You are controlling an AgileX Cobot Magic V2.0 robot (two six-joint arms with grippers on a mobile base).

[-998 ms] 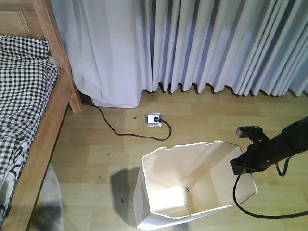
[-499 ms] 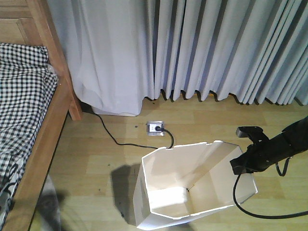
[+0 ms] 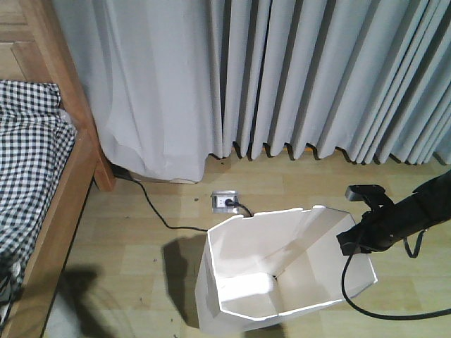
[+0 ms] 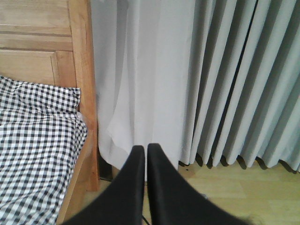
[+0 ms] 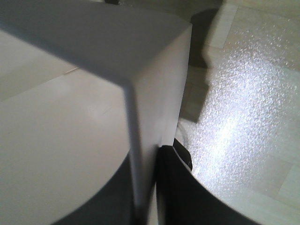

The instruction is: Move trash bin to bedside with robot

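From my remote station: the white faceted trash bin (image 3: 243,246) stands upright on the wood-plank floor (image 3: 134,239), open mouth up and nothing showing inside it. The right gripper (image 3: 350,243) is clamped on the bin's right-hand rim. The right wrist camera confirms the hold. The thin wall of the trash bin (image 5: 70,140) runs down between the right gripper (image 5: 147,157) jaws, one black finger (image 5: 176,183) on the outside and a dark shape pressing from the inside. The slim black right arm (image 3: 416,210) reaches in from the right of the bin, and its black cable (image 3: 349,292) loops down past the bin's right wall.

To the left of the bin, with a strip of bare floor between them, lies the bed (image 3: 49,211), light brown wooden frame and black-and-white checked bedding (image 3: 28,155). Just behind the bin, a floor socket (image 3: 224,202) sits on the planks. A black power cord (image 3: 151,208) runs from it toward the bed's corner post (image 3: 67,84). Pale grey curtains (image 3: 296,77) hang to the floor behind the bin.

The left gripper (image 4: 144,149) appears only in its own wrist camera. Its two black fingers (image 4: 133,183) are pinched nearly together with nothing between them. It points at the curtains (image 4: 220,79) beside the bed's post (image 4: 82,70).
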